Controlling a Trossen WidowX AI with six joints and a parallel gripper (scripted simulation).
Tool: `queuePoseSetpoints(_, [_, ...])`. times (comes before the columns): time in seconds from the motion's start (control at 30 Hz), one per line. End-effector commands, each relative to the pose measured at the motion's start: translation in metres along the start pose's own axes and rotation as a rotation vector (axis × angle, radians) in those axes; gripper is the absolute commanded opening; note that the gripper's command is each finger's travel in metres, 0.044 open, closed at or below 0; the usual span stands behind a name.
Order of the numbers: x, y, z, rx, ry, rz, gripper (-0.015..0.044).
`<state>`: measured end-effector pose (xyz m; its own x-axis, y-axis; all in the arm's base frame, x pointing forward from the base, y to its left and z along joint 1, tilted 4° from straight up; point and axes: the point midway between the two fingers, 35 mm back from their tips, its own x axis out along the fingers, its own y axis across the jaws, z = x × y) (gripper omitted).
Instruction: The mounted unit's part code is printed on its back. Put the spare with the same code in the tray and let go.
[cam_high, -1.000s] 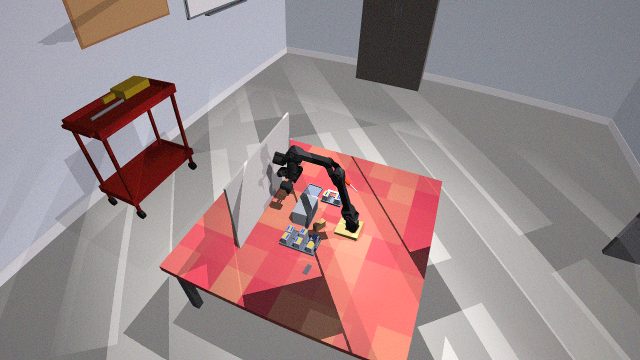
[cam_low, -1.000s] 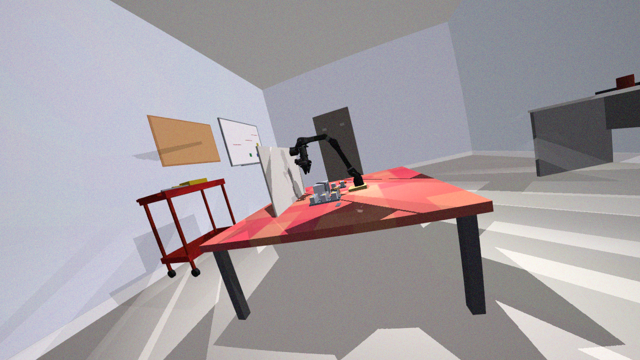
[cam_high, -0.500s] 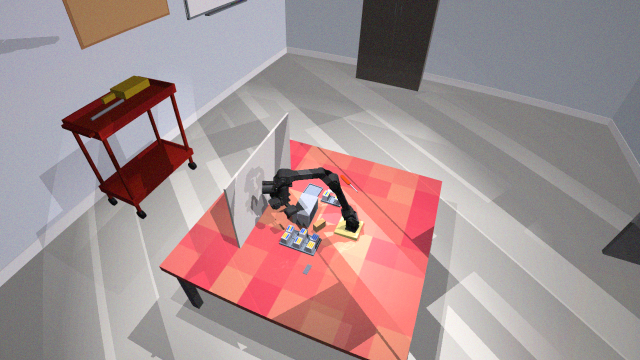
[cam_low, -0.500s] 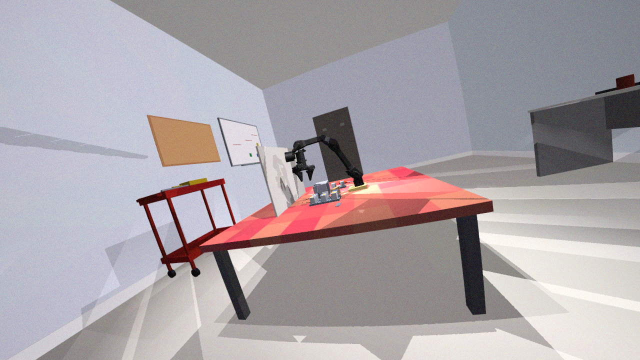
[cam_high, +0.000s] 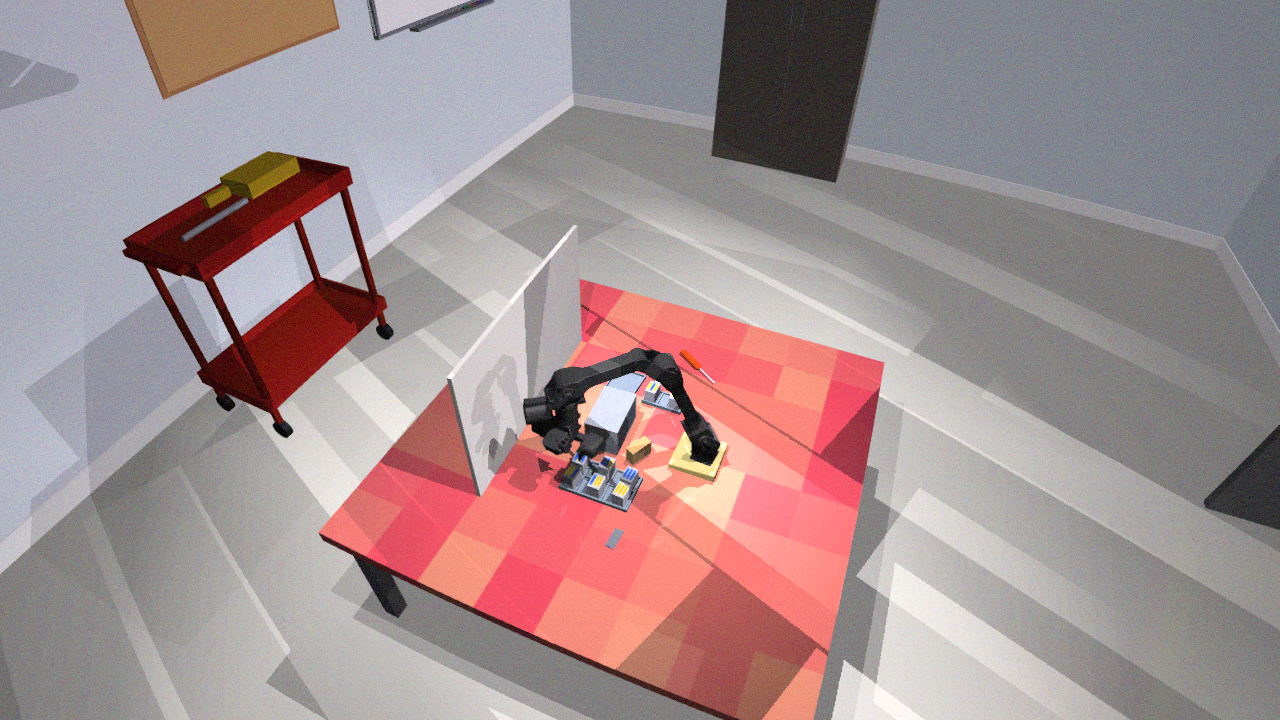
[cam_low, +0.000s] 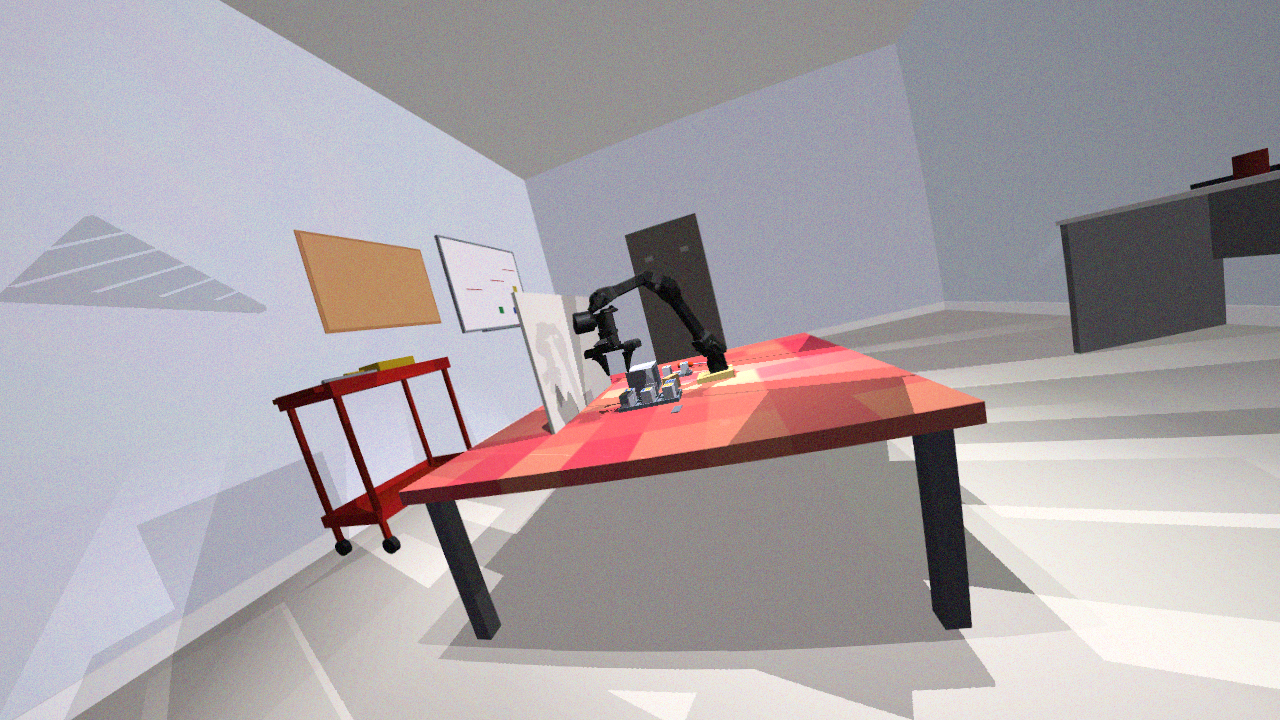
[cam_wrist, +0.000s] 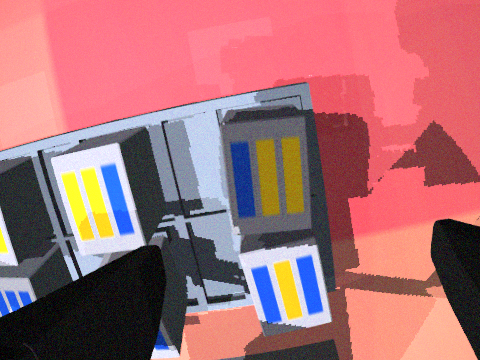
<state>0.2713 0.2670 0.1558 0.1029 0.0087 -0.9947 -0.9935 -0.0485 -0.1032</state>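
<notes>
High up, the top view looks steeply down on the worktop (cam_high: 501, 573); out wide and low, exterior faces its side (cam_low: 716, 447), sharing the cart (cam_high: 349, 179) (cam_low: 358, 374); wrist peers down close between the claw's (cam_wrist: 300, 232) fingers.
</notes>
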Motion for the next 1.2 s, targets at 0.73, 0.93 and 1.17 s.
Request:
queuePoseSetpoints(0.73, [0.047, 0.004, 0.000, -0.007, 0.013, 0.009, 0.0300])
queuePoseSetpoints(0.93, [0.057, 0.004, 0.000, -0.007, 0.013, 0.008, 0.0300])
queuePoseSetpoints(1.17, [0.068, 0.004, 0.000, -0.007, 0.013, 0.008, 0.0300])
